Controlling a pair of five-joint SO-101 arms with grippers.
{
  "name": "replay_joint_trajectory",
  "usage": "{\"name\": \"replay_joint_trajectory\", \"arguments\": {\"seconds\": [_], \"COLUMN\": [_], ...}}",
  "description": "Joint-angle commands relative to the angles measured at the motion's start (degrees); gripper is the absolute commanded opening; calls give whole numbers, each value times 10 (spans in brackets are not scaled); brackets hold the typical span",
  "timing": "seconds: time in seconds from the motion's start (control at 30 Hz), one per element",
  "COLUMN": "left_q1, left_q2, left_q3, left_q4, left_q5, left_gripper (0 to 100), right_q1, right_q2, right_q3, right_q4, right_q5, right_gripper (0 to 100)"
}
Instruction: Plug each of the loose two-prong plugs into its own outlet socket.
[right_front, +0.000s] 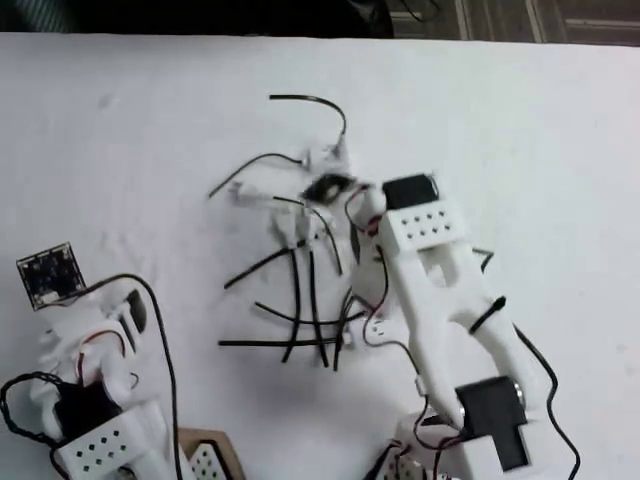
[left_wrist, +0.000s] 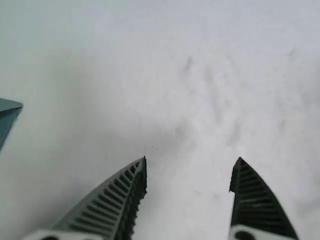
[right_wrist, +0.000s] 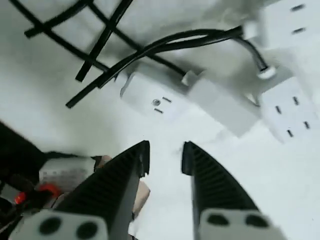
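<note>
Several white outlet blocks and plugs with black cords (right_front: 300, 300) lie tangled at the table's middle. In the right wrist view a single-socket outlet block (right_wrist: 155, 101) lies just beyond my right gripper (right_wrist: 165, 155), which is open by a narrow gap with nothing in it. A white plug (right_wrist: 220, 106) on a black cord lies beside that block, and a two-socket outlet block (right_wrist: 290, 112) sits past it. In the high view my right gripper (right_front: 335, 190) hangs over the cluster's far part. My left gripper (left_wrist: 190, 172) is open over bare tabletop, at the table's near left (right_front: 128, 308).
The dark square board (right_front: 50, 273) on the left arm is its wrist camera; a blue-grey corner (left_wrist: 7, 117) of something else shows in the left wrist view. Thin black cables run from both arms' bases. The white tabletop (right_front: 520, 130) stretches wide to the far left and far right.
</note>
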Motion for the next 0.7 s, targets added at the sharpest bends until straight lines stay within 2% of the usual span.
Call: {"name": "replay_joint_trajectory", "arguments": {"seconds": [0.0,0.13,0.27,0.4,0.57,0.67], "left_q1": [13,13,14,52,129,146], "left_q2": [-5,-5,-5,-5,-5,-2], "left_q3": [-1,-1,-1,-2,-21,-64], "left_q4": [-13,-13,-13,-12,-10,-9], "left_q5": [-6,-6,-10,-70,-92,-90], "left_gripper": [275,275,277,276,275,274], "right_q1": [0,1,4,5,5,5], "right_q2": [-62,-137,-216,-295,-374,-401], "right_q3": [61,141,191,208,212,218], "right_q4": [-21,-80,-93,-93,-95,-95], "right_q5": [69,105,107,97,-61,-133], "right_gripper": [203,207,207,205,204,173]}}
